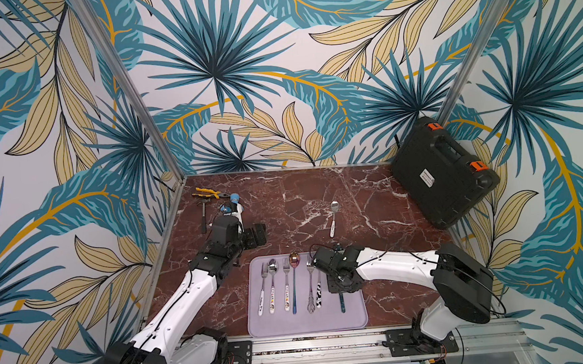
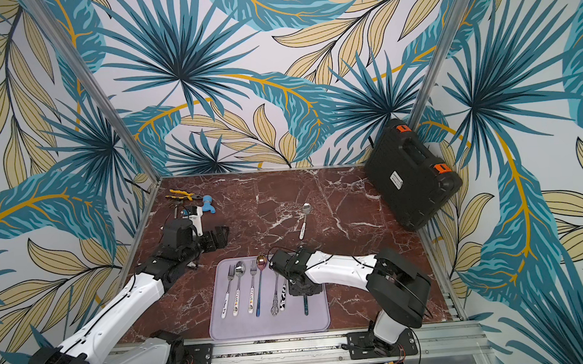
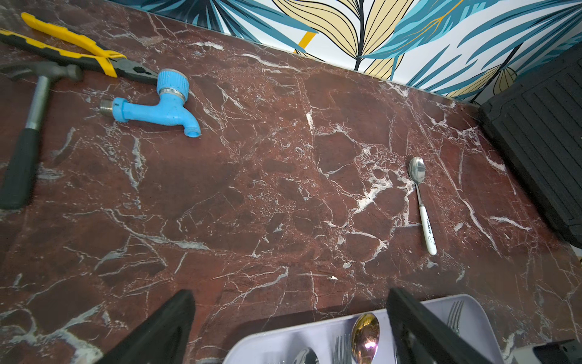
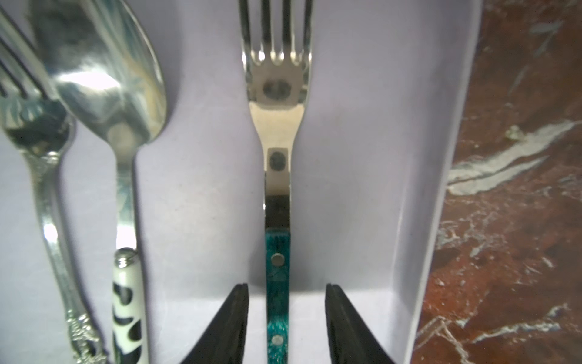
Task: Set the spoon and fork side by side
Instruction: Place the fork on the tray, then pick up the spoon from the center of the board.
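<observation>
The right gripper [image 4: 285, 293] is straddling the teal-handled fork [image 4: 277, 94] on the lavender tray [image 4: 409, 157], jaws parted, touching nothing. The white-handled spoon [image 3: 423, 205] is lying alone on the desk [image 3: 252, 189]: light, stiff, likely slippery, best pinched mid-handle. The left gripper [image 3: 289, 291] is hovering wide.

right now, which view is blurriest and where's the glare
Right wrist view: softest, close-up blur, with bright glare on the cow-pattern spoon bowl and the teal-handled fork. Left wrist view: crisp on the white-handled spoon. Both top views: evenly lit, mild softness.
</observation>
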Available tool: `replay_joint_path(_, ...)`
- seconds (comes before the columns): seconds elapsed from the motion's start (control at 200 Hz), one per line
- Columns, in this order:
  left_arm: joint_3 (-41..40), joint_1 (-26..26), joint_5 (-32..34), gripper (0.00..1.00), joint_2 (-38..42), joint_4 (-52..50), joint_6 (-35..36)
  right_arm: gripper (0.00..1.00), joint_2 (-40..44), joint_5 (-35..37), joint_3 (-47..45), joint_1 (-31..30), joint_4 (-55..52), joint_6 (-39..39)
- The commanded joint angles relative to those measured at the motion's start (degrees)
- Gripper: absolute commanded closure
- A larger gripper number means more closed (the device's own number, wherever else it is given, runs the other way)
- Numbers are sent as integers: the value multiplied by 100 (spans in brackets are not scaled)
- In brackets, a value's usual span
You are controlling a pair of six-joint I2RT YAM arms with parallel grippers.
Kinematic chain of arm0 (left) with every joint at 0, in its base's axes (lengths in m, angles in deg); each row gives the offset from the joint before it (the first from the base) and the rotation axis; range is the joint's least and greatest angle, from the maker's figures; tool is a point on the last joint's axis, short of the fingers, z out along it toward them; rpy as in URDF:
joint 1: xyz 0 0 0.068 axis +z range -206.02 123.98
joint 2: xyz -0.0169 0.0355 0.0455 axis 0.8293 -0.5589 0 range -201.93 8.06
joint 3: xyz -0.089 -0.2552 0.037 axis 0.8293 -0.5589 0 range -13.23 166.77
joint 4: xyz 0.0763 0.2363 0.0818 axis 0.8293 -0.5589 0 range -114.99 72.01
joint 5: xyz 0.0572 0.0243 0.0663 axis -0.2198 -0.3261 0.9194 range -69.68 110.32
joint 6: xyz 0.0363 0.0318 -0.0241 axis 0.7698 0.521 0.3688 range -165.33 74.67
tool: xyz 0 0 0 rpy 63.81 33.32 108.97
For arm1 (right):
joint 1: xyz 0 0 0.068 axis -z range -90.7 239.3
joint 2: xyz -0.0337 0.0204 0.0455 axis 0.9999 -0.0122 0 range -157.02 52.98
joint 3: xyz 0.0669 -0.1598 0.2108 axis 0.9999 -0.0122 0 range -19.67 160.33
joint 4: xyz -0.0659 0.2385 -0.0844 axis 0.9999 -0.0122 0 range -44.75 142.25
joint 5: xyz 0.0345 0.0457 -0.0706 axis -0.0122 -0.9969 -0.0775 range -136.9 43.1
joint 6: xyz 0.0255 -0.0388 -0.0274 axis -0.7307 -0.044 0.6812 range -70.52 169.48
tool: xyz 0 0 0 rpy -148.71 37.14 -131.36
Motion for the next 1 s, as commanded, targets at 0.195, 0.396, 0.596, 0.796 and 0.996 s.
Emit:
replay_joint_path(0.195,-109,38,99,0,155,21,8,32,500,956,862,173,-921,564)
replay_joint_path(0.396,-104,37,95,0,151,13,12,30,223,1025,1537,809,-746,1226)
replay_joint_path(0.596,-109,42,100,0,185,2,26,30,-522,832,2181,1708,-293,1633)
replay_joint_path(0.796,-119,34,137,0,255,-36,35,31,-1674,647,3028,2191,-156,1835)
replay_joint_path(0.996,-127,41,134,0,282,-27,35,34,-2594,487,3624,2385,-334,1964)
